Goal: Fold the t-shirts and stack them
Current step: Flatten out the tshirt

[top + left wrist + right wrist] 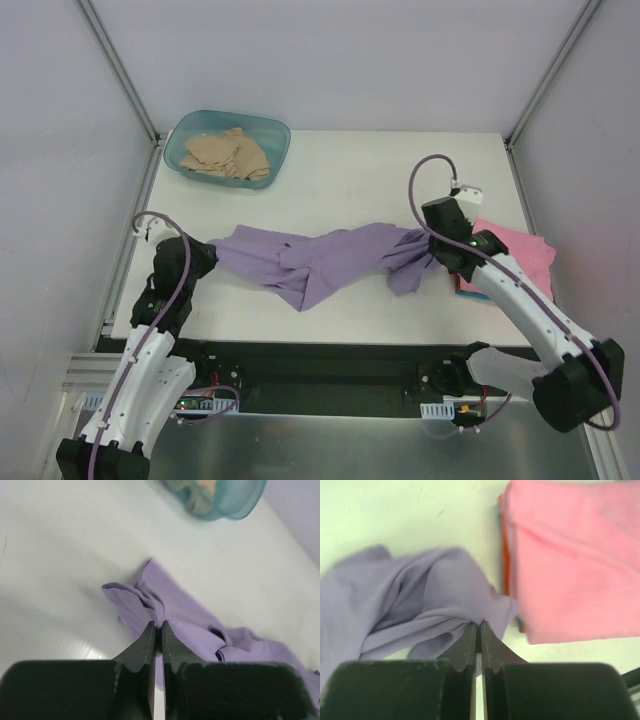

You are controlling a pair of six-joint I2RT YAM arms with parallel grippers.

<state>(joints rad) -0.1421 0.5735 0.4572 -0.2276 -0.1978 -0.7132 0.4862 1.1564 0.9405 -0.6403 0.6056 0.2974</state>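
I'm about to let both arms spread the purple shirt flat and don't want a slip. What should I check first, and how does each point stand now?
1. Left gripper pinching the lavender shirt: ok, fingers closed on a fold of cloth.
2. Right gripper pinching the same shirt: ok, closed on its other end.
3. Shirt spread flat: not ok, it is bunched and twisted between the arms.
4. Pink shirt clear of the pull: cannot tell, it lies folded right beside the right gripper.
5. Tan shirt out of the way: ok, in the teal tub at the far left.
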